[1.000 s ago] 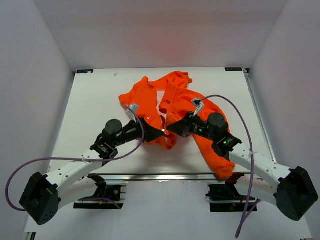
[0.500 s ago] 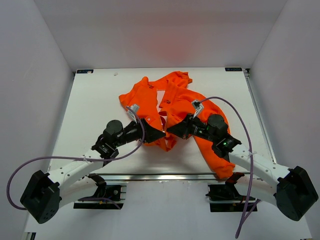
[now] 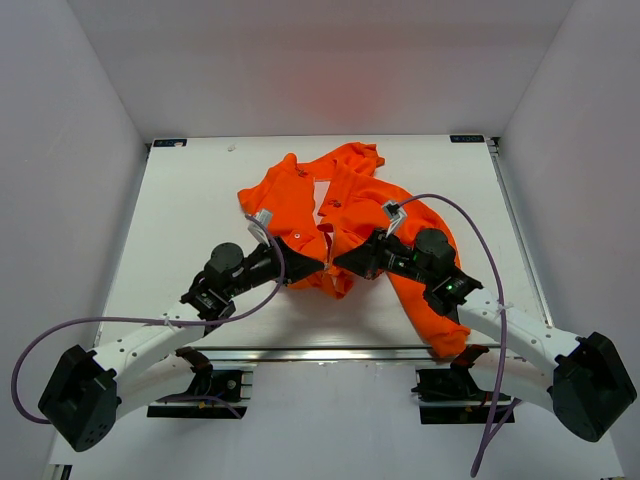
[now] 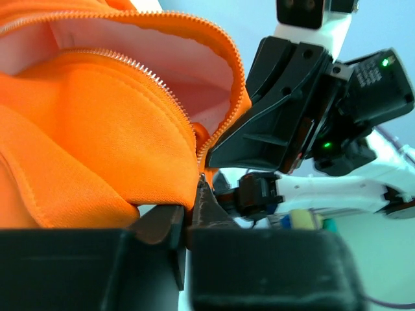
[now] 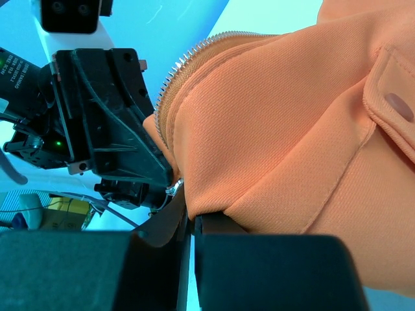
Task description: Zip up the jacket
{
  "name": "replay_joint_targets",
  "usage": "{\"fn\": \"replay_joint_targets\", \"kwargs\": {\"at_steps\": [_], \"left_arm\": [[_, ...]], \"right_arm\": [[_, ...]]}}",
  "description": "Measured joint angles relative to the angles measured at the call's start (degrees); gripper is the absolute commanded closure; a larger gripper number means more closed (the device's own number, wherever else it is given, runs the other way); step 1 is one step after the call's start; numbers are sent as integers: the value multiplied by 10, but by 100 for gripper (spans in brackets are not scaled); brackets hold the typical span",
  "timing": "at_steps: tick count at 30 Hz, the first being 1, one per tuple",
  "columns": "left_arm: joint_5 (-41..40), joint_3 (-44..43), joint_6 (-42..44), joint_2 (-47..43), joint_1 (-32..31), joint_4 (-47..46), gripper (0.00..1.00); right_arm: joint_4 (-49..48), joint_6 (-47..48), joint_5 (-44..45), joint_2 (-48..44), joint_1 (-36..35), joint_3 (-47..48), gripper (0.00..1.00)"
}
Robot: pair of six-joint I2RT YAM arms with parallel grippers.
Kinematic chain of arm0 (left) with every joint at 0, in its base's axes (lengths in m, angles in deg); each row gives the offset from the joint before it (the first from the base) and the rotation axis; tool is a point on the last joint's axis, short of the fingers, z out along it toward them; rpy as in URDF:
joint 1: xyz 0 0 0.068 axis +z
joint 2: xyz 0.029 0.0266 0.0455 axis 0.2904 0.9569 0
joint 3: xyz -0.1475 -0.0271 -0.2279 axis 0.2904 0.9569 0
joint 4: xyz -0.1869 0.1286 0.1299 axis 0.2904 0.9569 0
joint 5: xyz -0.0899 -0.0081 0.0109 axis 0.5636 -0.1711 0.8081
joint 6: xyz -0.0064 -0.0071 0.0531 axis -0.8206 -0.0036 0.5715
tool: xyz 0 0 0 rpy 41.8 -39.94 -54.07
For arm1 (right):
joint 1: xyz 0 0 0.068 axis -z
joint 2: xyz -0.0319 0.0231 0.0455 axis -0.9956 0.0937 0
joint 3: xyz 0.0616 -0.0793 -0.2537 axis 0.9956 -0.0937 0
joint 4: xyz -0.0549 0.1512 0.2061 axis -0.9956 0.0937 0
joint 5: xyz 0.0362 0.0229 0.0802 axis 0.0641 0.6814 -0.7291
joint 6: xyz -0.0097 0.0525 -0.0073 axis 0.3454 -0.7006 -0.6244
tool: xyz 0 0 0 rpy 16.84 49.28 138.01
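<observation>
White table [image 3: 180, 200] bears the crumpled orange jacket [image 3: 290, 200], zipper [image 4: 159, 87] unzipped.

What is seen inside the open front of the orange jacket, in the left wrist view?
Inside the jacket a pale lining shows, edged by zipper teeth. Deeper inside, the folded fabric covers everything.

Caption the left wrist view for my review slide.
Left tool pinches the bright orange fabric jacket beside its unzipped teeth; right tool holds the facing edge.
</observation>
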Motion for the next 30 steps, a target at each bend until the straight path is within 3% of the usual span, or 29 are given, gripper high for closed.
{"fn": "replay_joint_targets", "kwargs": {"at_steps": [28,30], "left_arm": [[29,0,43,2,3,37,100],[31,5,31,10,2,25,100]], "right_arm": [[67,-8,30,28,-4,32,100],[77,-7,25,29,-2,32,89]]}}
